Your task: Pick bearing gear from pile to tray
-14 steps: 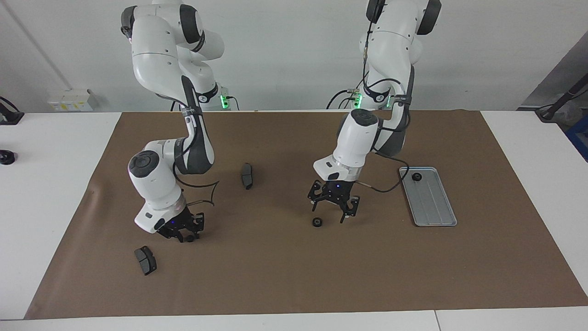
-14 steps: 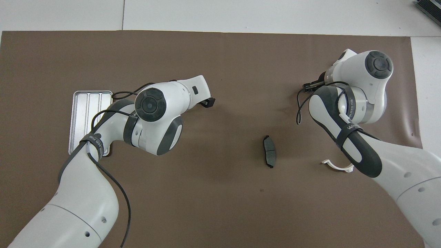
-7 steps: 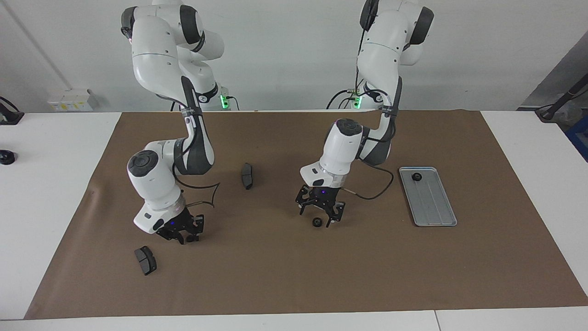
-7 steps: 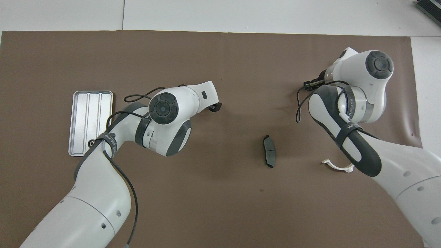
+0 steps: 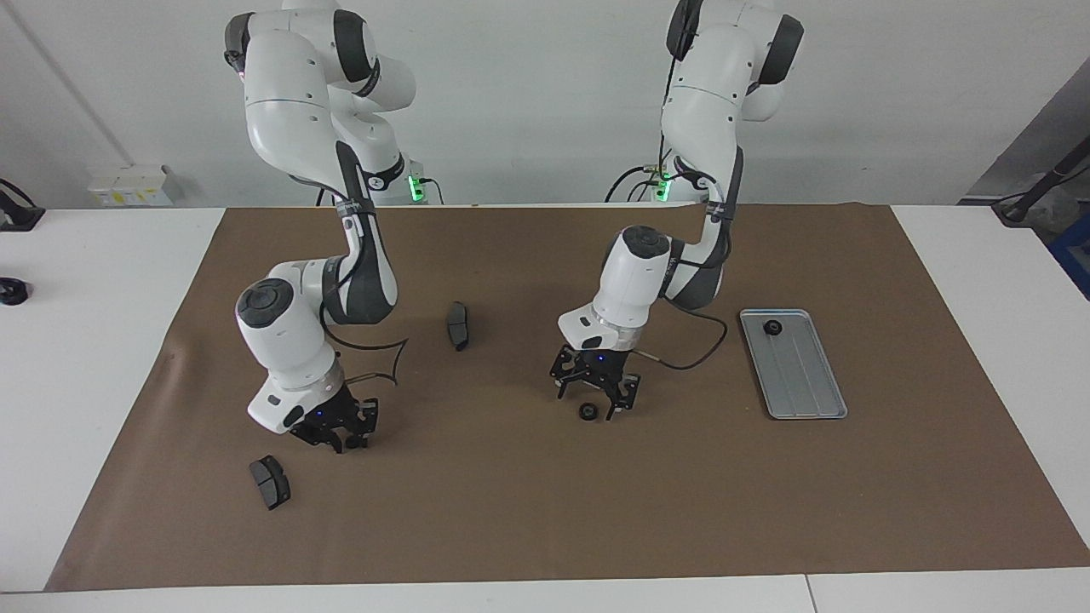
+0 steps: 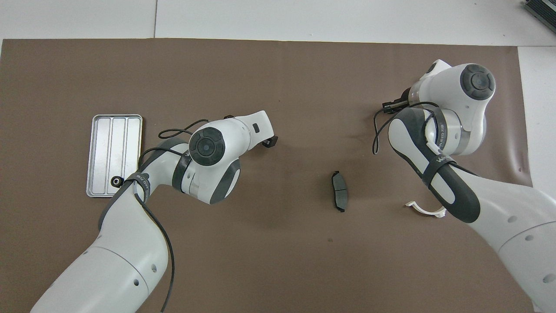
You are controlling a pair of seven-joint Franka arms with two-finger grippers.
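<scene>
Black and round, the bearing gear [image 5: 588, 411] is seen lying on the brown mat [image 5: 545, 511] near the middle of the tabletop [image 5: 102, 340]. It is straddled by the left gripper [image 5: 588, 402], which is lowered right over it with its fingertips apart, one on each side. Whether the gear is touched by either fingertip cannot be told. In the overhead view this gear is hidden under the left arm.

At about 2 o'clock from the gear in the facing view, toward the left arm's end of the tabletop, the silver-grey tray [image 5: 800, 375] [image 6: 104, 152] is laid flat on the mat. A second gear [image 5: 773, 327] [image 6: 116, 181] is held in it, at the corner nearer to the robots.

At about 10 o'clock from the bearing gear in the facing view, a dark grey brake pad [image 5: 458, 325] [image 6: 339, 196] is found. Well apart at 9 o'clock, the right gripper [image 5: 338, 440] is held low over the mat with its fingertips brought together. Whether anything is pinched between them cannot be told. A second brake pad [image 5: 270, 482] is placed at the right gripper's 7 o'clock, just beside it. A white half-ring bracket [image 6: 425, 211] is seen just beside the right arm in the overhead view.
</scene>
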